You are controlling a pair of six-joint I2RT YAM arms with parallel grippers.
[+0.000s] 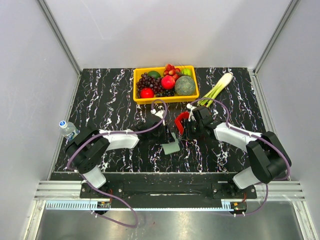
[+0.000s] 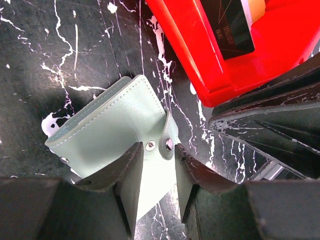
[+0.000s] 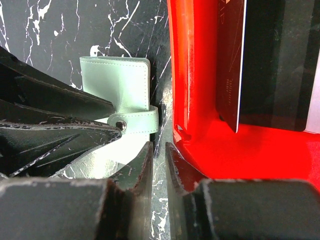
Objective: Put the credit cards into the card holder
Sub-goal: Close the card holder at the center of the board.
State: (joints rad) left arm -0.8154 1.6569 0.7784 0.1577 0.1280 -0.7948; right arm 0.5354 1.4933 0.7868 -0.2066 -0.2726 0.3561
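Note:
The grey-green card holder (image 1: 170, 148) lies on the black marble table between the arms. In the left wrist view it (image 2: 107, 130) is folded, with its snap strap (image 2: 169, 142) near my fingertips. My left gripper (image 2: 159, 156) is open and is over the pouch's far part. A red plastic basket (image 1: 181, 121) stands just right of the pouch and holds the credit cards: a dark one (image 2: 231, 25), an orange one (image 2: 257, 7) and, in the right wrist view, dark cards (image 3: 230, 65) and a whitish edge (image 3: 313, 100). My right gripper (image 3: 159, 150) is almost shut, empty, between pouch (image 3: 117, 82) and basket (image 3: 192, 75).
A yellow crate (image 1: 139, 99) of fruit stands at the back middle. Green onions (image 1: 216, 90) lie to its right. A water bottle (image 1: 68, 129) stands at the left edge. The two arms' fingers are close together over the pouch.

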